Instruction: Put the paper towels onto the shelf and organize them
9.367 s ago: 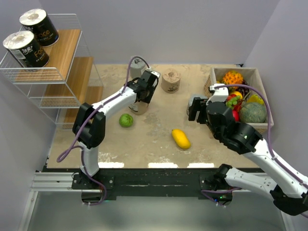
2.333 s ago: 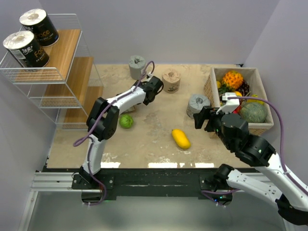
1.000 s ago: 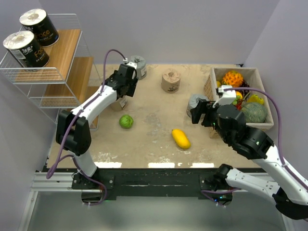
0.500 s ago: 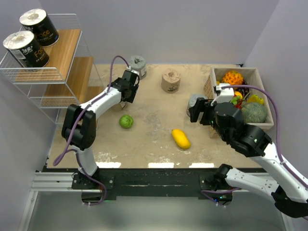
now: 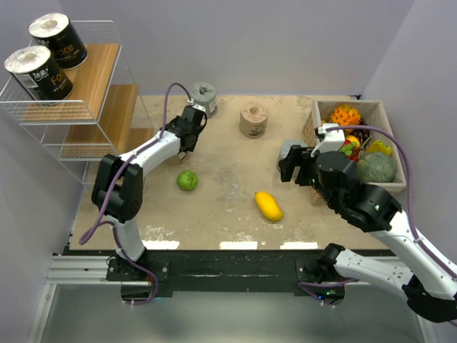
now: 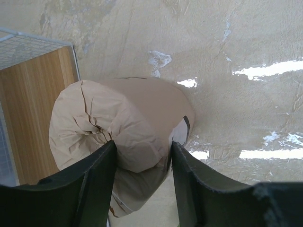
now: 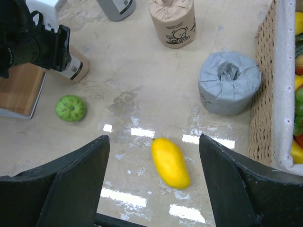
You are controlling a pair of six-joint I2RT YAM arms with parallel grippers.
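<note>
My left gripper (image 5: 188, 133) is shut on a tan paper towel roll (image 6: 124, 135), held low over the table beside the shelf's lowest wooden board (image 6: 37, 109). The right wrist view shows that roll (image 7: 75, 69) tilted under the left gripper (image 7: 43, 45). Two black rolls (image 5: 58, 41) (image 5: 39, 73) stand on the top tier of the white wire shelf (image 5: 107, 107). A second tan roll (image 5: 253, 120) and a grey roll (image 5: 204, 98) stand at the back of the table. Another grey roll (image 7: 229, 83) sits next to the fruit box. My right gripper (image 7: 153, 137) is open and empty above the table.
A yellow mango (image 5: 268, 206) lies mid-table, below the right gripper's open fingers in the right wrist view (image 7: 170, 162). A green fruit (image 5: 187, 179) lies near the shelf. The tan box of fruit (image 5: 357, 146) stands at the right edge.
The left gripper took the tan roll mid-table and carried it left towards the shelf; in the last half second it barely moved. The right gripper drifted slightly left by the grey roll.
</note>
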